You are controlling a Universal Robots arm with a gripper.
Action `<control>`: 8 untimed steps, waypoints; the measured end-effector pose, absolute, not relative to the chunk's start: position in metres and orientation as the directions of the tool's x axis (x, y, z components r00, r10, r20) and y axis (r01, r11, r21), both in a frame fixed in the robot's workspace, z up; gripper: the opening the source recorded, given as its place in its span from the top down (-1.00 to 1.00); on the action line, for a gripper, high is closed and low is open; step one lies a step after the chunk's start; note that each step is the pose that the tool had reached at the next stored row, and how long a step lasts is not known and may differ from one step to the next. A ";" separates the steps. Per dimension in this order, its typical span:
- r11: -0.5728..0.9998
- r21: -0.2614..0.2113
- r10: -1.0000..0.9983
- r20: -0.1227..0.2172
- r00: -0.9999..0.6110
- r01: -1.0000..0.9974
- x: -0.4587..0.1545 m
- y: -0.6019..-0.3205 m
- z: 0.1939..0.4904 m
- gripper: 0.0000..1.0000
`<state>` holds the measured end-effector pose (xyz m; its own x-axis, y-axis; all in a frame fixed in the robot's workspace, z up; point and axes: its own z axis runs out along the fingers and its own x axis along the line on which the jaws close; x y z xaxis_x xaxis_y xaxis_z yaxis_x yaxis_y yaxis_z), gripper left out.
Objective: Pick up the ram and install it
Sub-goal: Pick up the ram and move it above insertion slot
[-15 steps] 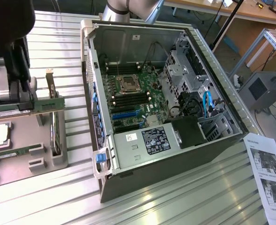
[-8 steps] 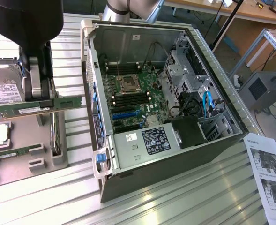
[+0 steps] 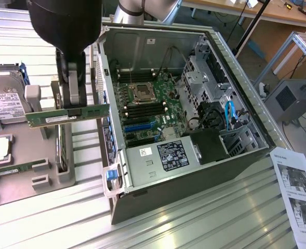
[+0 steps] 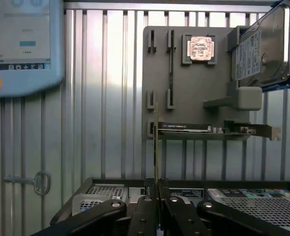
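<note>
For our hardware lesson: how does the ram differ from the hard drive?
The ram is a thin green stick; the hard drive is a boxy, silver-labelled block. The ram is held in the gripper; the hard drive sits in the grey tray. Both are outside the computer case.

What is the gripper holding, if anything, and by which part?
The gripper holds the ram, pinched across its flat faces at the upper long edge, near mid-length.
</note>
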<state>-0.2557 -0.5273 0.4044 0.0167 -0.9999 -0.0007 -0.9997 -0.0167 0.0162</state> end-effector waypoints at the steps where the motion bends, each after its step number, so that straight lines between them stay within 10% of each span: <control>1: -0.017 0.017 -1.000 -0.001 0.017 -1.000 -0.250 -0.527 0.404 0.76; 8: -0.017 0.019 -1.000 -0.001 0.017 -1.000 -0.215 -0.527 0.404 0.76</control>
